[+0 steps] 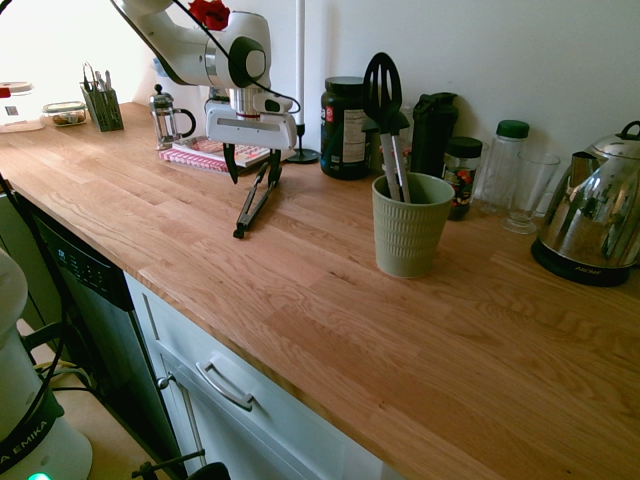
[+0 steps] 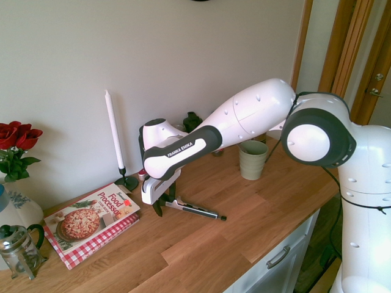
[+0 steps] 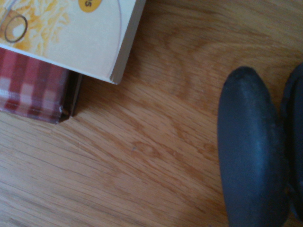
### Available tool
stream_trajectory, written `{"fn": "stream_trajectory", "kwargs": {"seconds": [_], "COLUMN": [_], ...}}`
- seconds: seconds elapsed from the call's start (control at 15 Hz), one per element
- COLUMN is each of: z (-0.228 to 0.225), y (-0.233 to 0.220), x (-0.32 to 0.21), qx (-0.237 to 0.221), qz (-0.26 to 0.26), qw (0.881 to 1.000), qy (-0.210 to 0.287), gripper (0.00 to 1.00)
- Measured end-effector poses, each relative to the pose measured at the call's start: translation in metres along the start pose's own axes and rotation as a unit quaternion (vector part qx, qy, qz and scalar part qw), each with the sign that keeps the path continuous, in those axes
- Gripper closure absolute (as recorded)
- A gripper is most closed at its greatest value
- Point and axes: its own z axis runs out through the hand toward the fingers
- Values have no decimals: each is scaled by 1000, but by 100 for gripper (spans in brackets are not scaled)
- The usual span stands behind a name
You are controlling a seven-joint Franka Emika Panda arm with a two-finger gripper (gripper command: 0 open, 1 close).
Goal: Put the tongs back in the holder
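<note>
**First exterior view: hand down over the tongs on the desk**

First exterior view shows my hand (image 1: 250,165) low over the wooden desk (image 1: 330,300), fingers spread apart and pointing down. The tongs (image 1: 256,198) lie flat on the desk right under it, one end between my fingers, the other end pointing toward the front edge. I cannot tell whether the fingers touch the metal arms.

The holder (image 1: 410,226), a sage-green ribbed cup, stands upright well apart from the tongs, further along the desk. A black slotted spatula (image 1: 384,100) sticks up out of it.

Second exterior view: my hand (image 2: 162,206) sits just beside a stack of cookbooks (image 2: 93,221); the tongs (image 2: 194,210) stretch away from it across the wood. The holder (image 2: 253,160) is partly behind my arm.

Wrist view: black paddle tip of the tongs (image 3: 252,151) close up over wood grain, book corner (image 3: 90,42) nearby.
</note>
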Motion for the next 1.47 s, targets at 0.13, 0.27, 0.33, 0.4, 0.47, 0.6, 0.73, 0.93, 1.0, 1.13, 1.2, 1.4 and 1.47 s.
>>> {"fn": "stream_trajectory", "kwargs": {"seconds": [0.13, 0.27, 0.33, 0.4, 0.47, 0.6, 0.73, 0.93, 1.0, 1.13, 1.2, 1.4, 1.47], "z": [1, 1, 2, 3, 4, 6, 6, 7, 7, 7, 7, 7, 6], "y": [1, 2, 2, 2, 2, 3, 4, 5, 5, 5, 5, 5, 6], "x": [1, 1, 1, 1, 1, 2, 3, 4, 3, 3, 3, 3, 4], "qx": [0, -1, -1, -2, -2, -3, -3, -4, -4, -4, -4, -4, -4], "qz": [1, 2, 2, 2, 2, 3, 5, 6, 6, 5, 5, 6, 8], "qw": [1000, 1000, 1000, 1000, 1000, 1000, 1000, 1000, 1000, 1000, 1000, 1000, 1000], "qy": [0, -1, -1, -2, -3, -4, -4, -5, -5, -5, -5, -5, -4], "gripper": [100, 100, 100, 100, 100, 100, 100, 100, 100, 100, 100, 100, 100]}}
